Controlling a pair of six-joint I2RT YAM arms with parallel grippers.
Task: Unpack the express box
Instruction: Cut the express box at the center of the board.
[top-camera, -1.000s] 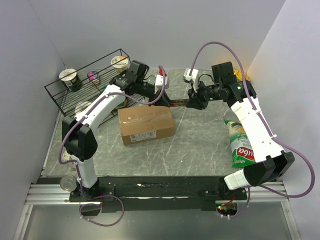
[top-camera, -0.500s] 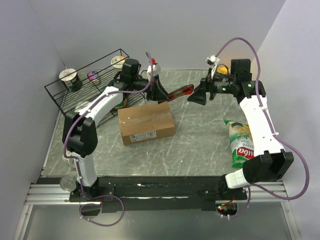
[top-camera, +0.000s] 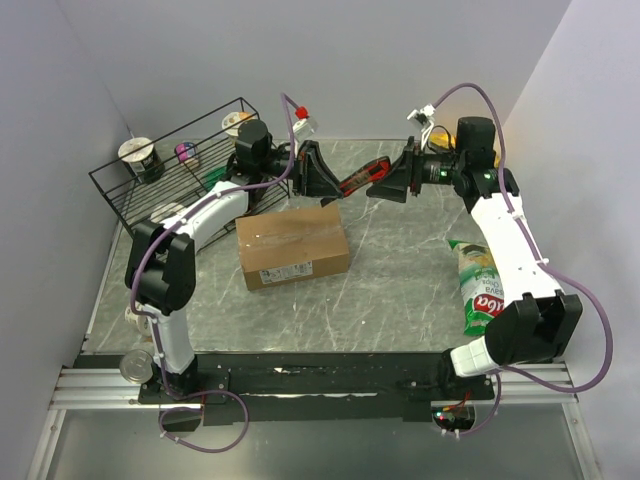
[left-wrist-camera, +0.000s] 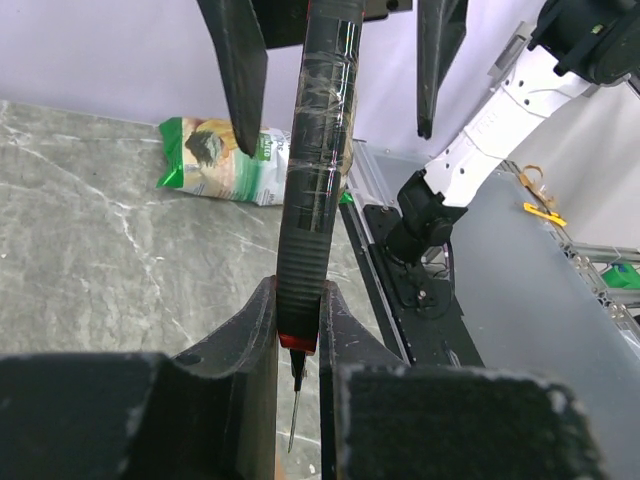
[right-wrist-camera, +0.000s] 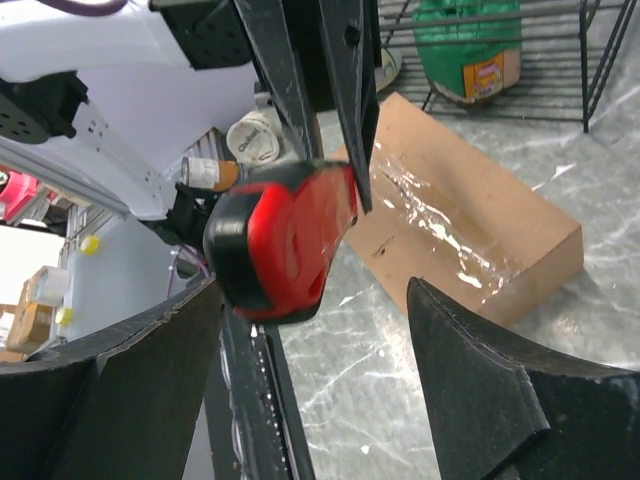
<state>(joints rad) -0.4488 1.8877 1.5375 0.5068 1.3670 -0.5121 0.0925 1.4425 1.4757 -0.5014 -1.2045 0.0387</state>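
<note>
Grey marbled table top (top-camera: 400, 290), plain pale walls (top-camera: 350, 60) on three sides, a metal rail (top-camera: 90, 385) along the near edge in front of the express box (top-camera: 292, 248)

Express box lying flat on that surface, flaps closed, clear tape shining along the top seam, apart from both claws. Up behind the express box and slightly to its right, raised off the table: left gripper (top-camera: 325, 180), narrowed tight on a box cutter (top-camera: 362, 180), the black body pinched between its fingers, a thin blade tip poking back toward the wrist in the left wrist view. Further right of the express box, facing the left claw: right gripper (top-camera: 388, 188), jaws spread wide on either side of the cutter's red-and-black handle end, a clear gap on one side, the other side too close to tell whether touching

Counted: one express box, one box cutter, two arms, two grippers. Left of the express box and behind it, one black wire rack (top-camera: 150, 190), with three pale cups (top-camera: 135, 152), one green container (right-wrist-camera: 462, 45) and one small purple item (top-camera: 185, 152). Well right of the express box, one green snack bag (top-camera: 482, 292) flat on the table. In front of the express box and to its left, by the left arm's base, one tin can (top-camera: 134, 366)
</note>
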